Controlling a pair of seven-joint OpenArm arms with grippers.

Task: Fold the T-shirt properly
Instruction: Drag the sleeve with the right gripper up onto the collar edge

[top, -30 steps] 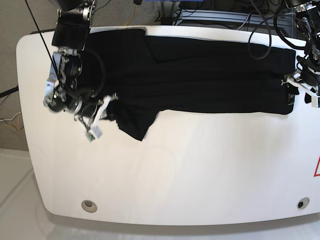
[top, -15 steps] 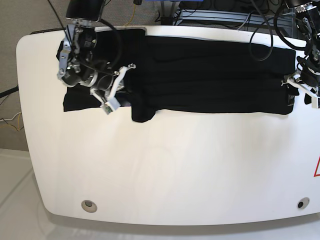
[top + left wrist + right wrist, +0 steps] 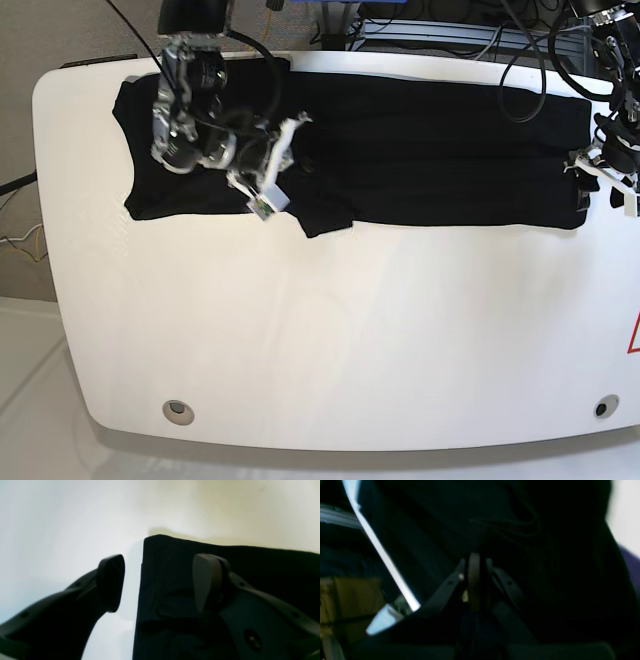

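The black T-shirt [image 3: 430,150] lies spread as a long band along the far side of the white table [image 3: 350,330]. My right gripper [image 3: 290,160] sits over its left part, shut on the T-shirt. In the right wrist view the shut fingers [image 3: 474,580] are surrounded by dark folds of T-shirt [image 3: 545,555]. My left gripper [image 3: 597,178] is at the shirt's right edge. In the left wrist view it [image 3: 160,582] stands open astride the T-shirt's [image 3: 170,562] corner edge, one finger [image 3: 207,580] above the cloth, the other over bare table.
Cables and equipment [image 3: 450,30] crowd the space behind the table's far edge. Two round holes [image 3: 178,410] [image 3: 600,407] sit near the front corners. A red triangle mark [image 3: 634,335] shows at the right edge.
My right gripper has swung rightward and toward the far edge, pulling the hanging shirt flap with it. The shirt's left part is still held up. The left arm has not moved.
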